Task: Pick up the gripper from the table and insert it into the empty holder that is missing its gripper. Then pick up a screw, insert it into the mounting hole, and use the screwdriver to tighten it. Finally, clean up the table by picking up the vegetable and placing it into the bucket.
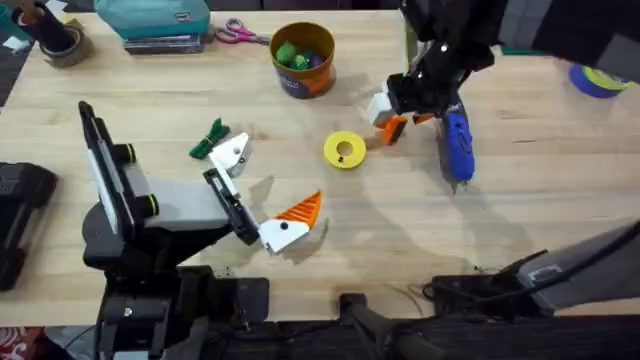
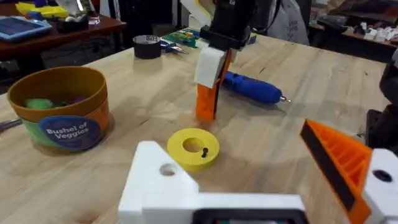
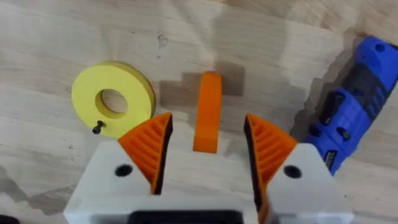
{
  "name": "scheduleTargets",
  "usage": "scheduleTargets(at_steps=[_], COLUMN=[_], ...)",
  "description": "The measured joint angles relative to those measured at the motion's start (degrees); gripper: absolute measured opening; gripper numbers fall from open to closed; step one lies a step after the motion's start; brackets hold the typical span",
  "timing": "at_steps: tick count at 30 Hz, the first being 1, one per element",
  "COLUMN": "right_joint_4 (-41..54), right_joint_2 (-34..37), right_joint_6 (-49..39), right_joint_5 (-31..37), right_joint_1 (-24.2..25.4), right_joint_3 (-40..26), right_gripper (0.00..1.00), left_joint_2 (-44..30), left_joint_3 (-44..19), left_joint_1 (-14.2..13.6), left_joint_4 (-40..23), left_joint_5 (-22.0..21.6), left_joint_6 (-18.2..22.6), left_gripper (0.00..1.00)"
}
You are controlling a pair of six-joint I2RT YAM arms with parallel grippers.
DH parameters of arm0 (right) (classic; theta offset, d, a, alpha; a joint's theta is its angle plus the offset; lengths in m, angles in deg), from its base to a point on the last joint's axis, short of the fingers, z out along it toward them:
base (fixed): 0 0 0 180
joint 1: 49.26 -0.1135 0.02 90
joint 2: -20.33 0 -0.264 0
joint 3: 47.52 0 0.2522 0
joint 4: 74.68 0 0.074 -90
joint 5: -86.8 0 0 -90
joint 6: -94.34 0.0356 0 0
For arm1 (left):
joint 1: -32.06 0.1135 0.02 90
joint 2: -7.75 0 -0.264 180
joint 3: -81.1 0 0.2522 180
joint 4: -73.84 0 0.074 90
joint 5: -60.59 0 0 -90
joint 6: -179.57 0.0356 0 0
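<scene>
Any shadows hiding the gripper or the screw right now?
Right wrist: a blocky shadow lies on the wood behind the gripper, toward the disc; the screw is evenly lit. Overhead: only faint shadows on the table. Left wrist: the screw stands out against the yellow disc.

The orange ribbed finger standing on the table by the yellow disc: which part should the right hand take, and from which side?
Grip the orange finger across its long flanks, coming from above. It stands upright and narrow between the right hand's open pads.
</scene>
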Motion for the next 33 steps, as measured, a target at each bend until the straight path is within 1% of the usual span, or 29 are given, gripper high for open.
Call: scheduleTargets(at_steps=[1,4,6,9,12,14,15,16,28,33], right_joint_4=[0.0,0.1,0.4,0.5,0.5,0.5,0.4,0.2,0.7,2.5], right_joint_2=[0.0,0.0,0.0,0.3,1.3,2.1,2.1,2.1,2.1,1.5], right_joint_6=[0.0,0.0,0.0,0.0,0.0,0.0,0.0,0.1,0.2,0.2], right_joint_5=[0.0,-0.3,-0.4,-0.4,-0.4,-0.3,-0.3,-0.2,-0.2,-0.2], right_joint_1=[0.0,0.0,0.0,0.0,0.0,0.0,0.0,0.0,0.0,0.0], right_joint_3=[0.0,0.0,0.0,0.0,0.0,0.0,0.0,0.0,-0.3,-2.5], right_gripper=[0.68,0.558,0.5,0.489,0.435,0.325,0.248,0.024,0.009,0.009], left_joint_2=[0.0,0.0,0.0,0.0,0.0,0.0,0.0,0.0,0.0,0.0], left_joint_3=[0.0,0.0,0.0,0.0,0.0,0.0,0.0,0.0,0.0,0.0], left_joint_1=[0.0,0.0,0.0,0.0,0.0,0.0,0.0,0.0,0.0,0.0], left_joint_4=[0.0,0.0,0.0,0.0,0.0,0.0,0.0,0.0,0.0,0.0], left_joint_5=[0.0,0.0,0.0,0.0,0.0,0.0,0.0,0.0,0.0,0.0], left_joint_6=[0.0,0.0,0.0,0.0,0.0,0.0,0.0,0.0,0.0,0.0], left_gripper=[0.986,0.986,0.985,0.986,0.985,0.986,0.986,0.986,0.986,0.986])
